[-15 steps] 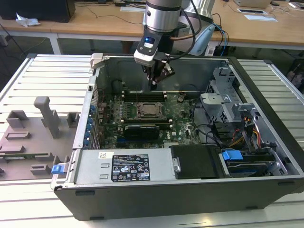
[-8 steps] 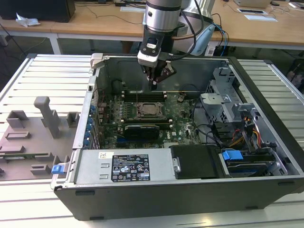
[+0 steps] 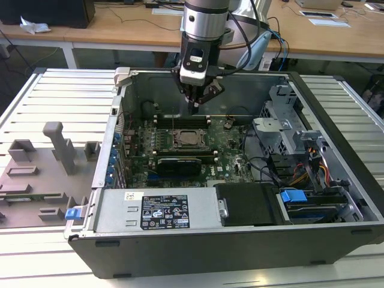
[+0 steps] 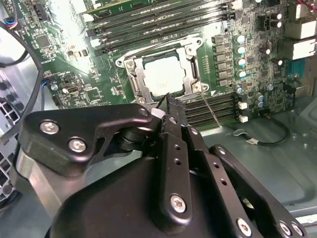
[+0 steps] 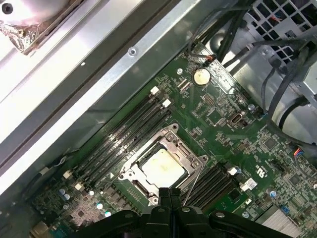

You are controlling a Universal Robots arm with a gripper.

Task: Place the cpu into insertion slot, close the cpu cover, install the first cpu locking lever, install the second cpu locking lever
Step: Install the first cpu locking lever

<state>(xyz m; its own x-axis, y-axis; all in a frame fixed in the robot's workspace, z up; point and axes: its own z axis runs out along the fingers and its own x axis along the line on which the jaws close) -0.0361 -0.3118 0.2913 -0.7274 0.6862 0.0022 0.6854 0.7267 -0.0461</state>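
Observation:
The cpu [image 3: 185,138] lies flat in the insertion slot [image 3: 176,146] of the green motherboard, its pale metal top showing in both wrist views [image 4: 162,75] [image 5: 161,166]. The silver cpu cover [image 4: 189,65] [image 5: 184,150] lies down around the chip like a frame. A thin wire locking lever [image 4: 210,110] [image 5: 193,183] angles away from one socket corner. My gripper [image 3: 195,108] hangs a short way above the board beside the socket, shut and holding nothing. Its black fingertips [image 4: 169,100] [image 5: 171,192] meet near the socket's edge.
Long black memory slots [image 5: 130,133] run on both sides of the socket. A black card [image 3: 178,165] sits nearer the front, next to a labelled metal box [image 3: 162,210]. A drive cage and cables [image 3: 294,144] fill the exterior view's right. Grey fixtures [image 3: 57,144] stand outside the case.

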